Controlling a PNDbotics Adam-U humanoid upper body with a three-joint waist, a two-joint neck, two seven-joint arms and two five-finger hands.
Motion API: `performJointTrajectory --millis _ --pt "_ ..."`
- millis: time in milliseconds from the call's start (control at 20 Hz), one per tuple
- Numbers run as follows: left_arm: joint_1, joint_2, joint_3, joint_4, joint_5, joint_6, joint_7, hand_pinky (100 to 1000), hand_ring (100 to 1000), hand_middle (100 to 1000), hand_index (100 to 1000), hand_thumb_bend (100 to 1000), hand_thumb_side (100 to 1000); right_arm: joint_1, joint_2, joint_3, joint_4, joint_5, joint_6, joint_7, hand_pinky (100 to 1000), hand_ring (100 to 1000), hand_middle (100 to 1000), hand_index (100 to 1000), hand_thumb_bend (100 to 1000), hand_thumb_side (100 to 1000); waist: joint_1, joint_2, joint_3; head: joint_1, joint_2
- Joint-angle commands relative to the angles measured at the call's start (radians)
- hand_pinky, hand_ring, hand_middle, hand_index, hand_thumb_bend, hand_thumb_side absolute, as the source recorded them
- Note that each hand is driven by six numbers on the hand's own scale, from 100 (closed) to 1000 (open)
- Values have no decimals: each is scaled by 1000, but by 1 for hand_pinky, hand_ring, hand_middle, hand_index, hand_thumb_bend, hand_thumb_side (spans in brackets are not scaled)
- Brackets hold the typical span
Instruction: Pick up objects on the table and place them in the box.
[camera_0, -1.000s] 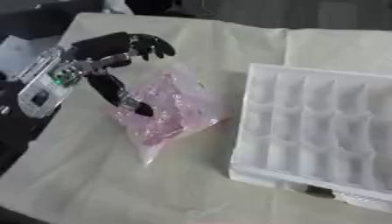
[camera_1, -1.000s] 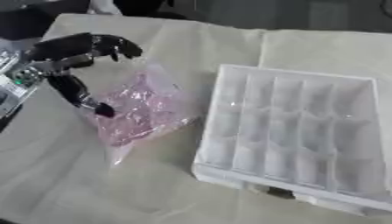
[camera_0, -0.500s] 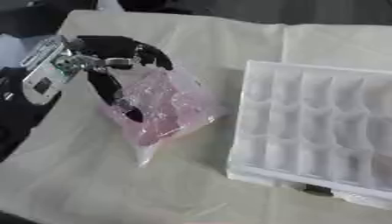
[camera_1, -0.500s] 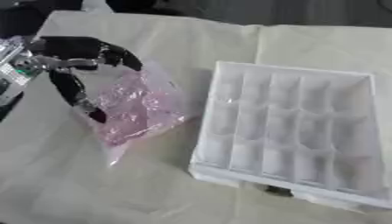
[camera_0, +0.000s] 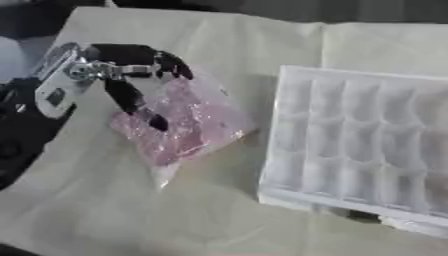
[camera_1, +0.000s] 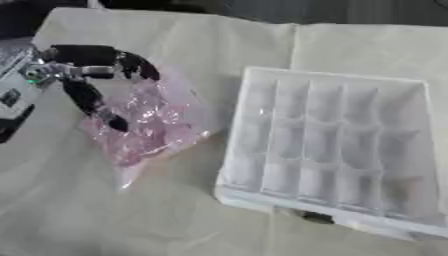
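A clear plastic bag of pink pieces (camera_0: 184, 127) lies on the cream cloth, left of centre. My left hand (camera_0: 122, 67) comes in from the left and is open over the bag, thumb on the near side and curled fingers over the far side. The white plastic box (camera_0: 363, 145) with several square compartments lies flat to the right, apart from the bag. My right hand shows in neither view.
A cream cloth (camera_0: 227, 35) covers the table, with a fold line running down from the far edge. A small dark thing (camera_0: 360, 216) sticks out under the box's near edge. Dark floor lies beyond the far left corner.
My left hand and the bag are in about the same places as before. The camera view has shifted.
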Motion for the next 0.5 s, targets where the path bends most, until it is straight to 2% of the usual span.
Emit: performJointTrajectory --millis 50,500 --pt "-18 -9 24 -20 -26 -51 -90 617 810 861 938 741 899 -8 -21 -11 -13 4 -4 0 487 613 580 651 416 984 -2 -10 0 -10 0" --pt "-18 -106 26 -152 -232 16 -157 640 822 871 946 771 930 -8 -20 -14 -14 8 -7 -1 490 615 581 652 416 980 -9 4 3 -11 0"
